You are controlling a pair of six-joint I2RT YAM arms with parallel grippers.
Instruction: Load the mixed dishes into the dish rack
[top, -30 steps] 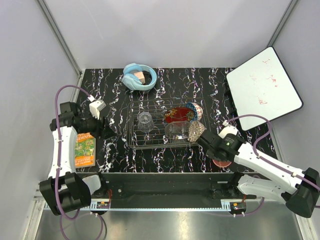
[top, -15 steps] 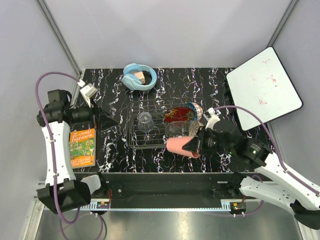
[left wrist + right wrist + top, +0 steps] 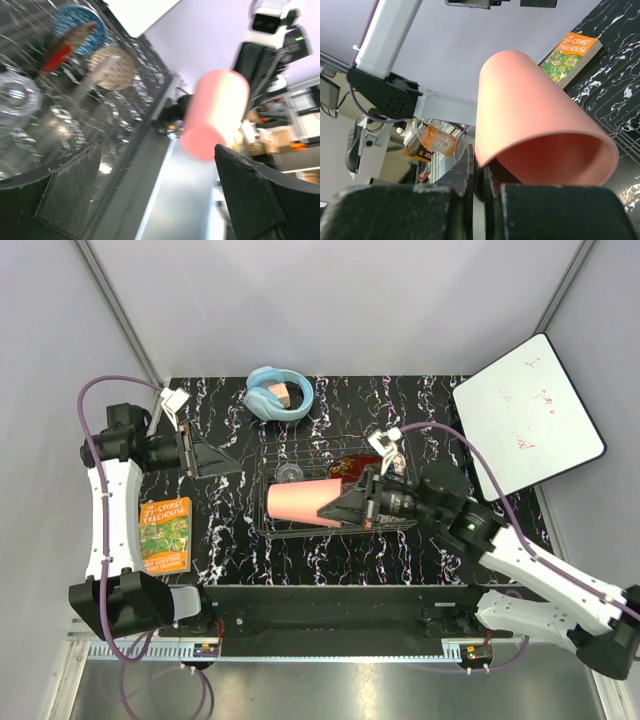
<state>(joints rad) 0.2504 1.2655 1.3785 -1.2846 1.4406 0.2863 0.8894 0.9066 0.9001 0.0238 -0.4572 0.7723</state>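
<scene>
My right gripper is shut on the rim of the pink plastic cup and holds it on its side above the front of the silver wire dish rack. The right wrist view shows the cup pinched at its rim by my gripper. In the rack stand the clear tumbler and the red floral plate. The left wrist view shows the cup, the blue patterned bowl, the plate, the beige lattice bowl and the clear glass bowl. My left gripper is open and empty, raised left of the rack.
Light-blue headphones lie behind the rack. A white board leans at the back right. A green and orange book lies at the front left, also in the right wrist view.
My right gripper took the pink cup from the table right of the rack, lifted it and carried it left over the rack. My left arm rose and drew back left.
</scene>
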